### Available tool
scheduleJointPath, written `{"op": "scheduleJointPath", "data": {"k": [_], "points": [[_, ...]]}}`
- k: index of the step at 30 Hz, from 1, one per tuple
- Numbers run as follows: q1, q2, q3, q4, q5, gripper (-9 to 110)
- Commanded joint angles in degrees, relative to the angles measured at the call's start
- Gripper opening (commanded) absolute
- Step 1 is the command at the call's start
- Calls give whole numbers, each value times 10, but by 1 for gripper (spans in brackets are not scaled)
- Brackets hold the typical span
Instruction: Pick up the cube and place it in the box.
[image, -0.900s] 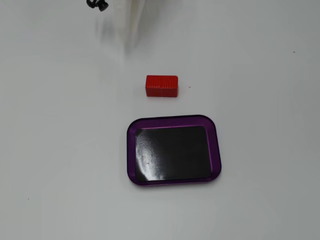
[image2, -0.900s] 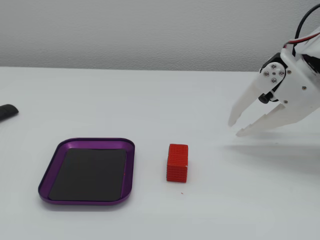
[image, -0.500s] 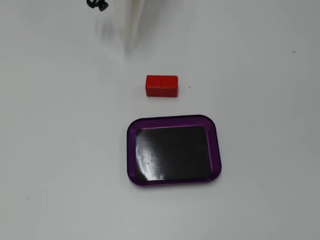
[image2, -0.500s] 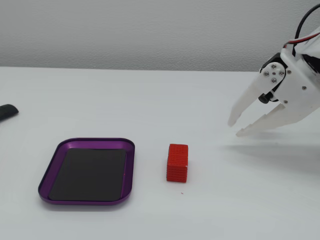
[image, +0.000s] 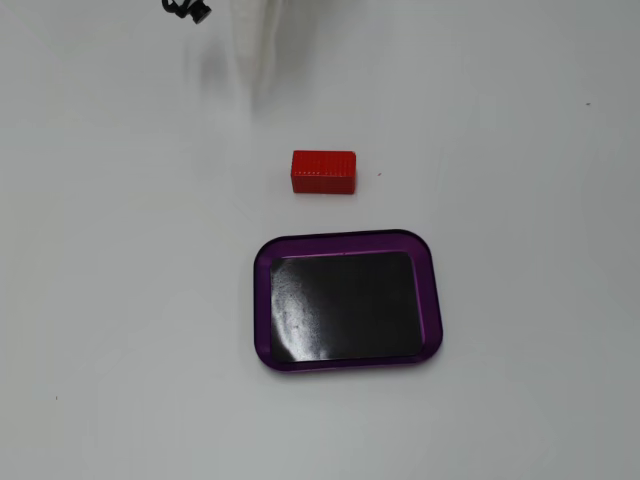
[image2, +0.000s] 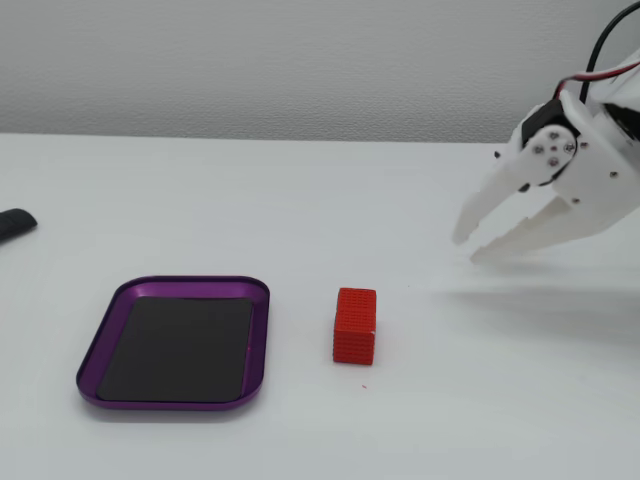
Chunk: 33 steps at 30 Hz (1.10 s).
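Note:
The red ribbed cube (image: 323, 171) lies on the white table, just beyond the far edge of the box in a fixed view. In the other fixed view, the cube (image2: 355, 325) sits right of the box (image2: 190, 283). The box (image: 262, 300) is a purple-rimmed tray with a glossy black bottom and nothing in it. My white gripper (image2: 470, 249) hangs above the table at the right, well away from the cube, fingers apart and empty. It shows only as a pale shape (image: 256, 70) at the top of the other fixed view.
A dark object (image2: 15, 224) lies at the left edge of the table. A black cable piece (image: 186, 9) shows at the top edge. A grey wall stands behind the table.

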Motion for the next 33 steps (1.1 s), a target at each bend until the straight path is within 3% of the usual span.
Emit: {"op": "scheduleJointPath", "data": {"k": [1, 9, 17, 23, 33], "points": [[-2, -24, -91, 13, -5, 7], [-4, -408, -297, 83, -7, 11], [-25, -746, -591, 215, -3, 24], [-79, -849, -686, 209, 36, 27], [-162, -902, -686, 128, 87, 27]]}}
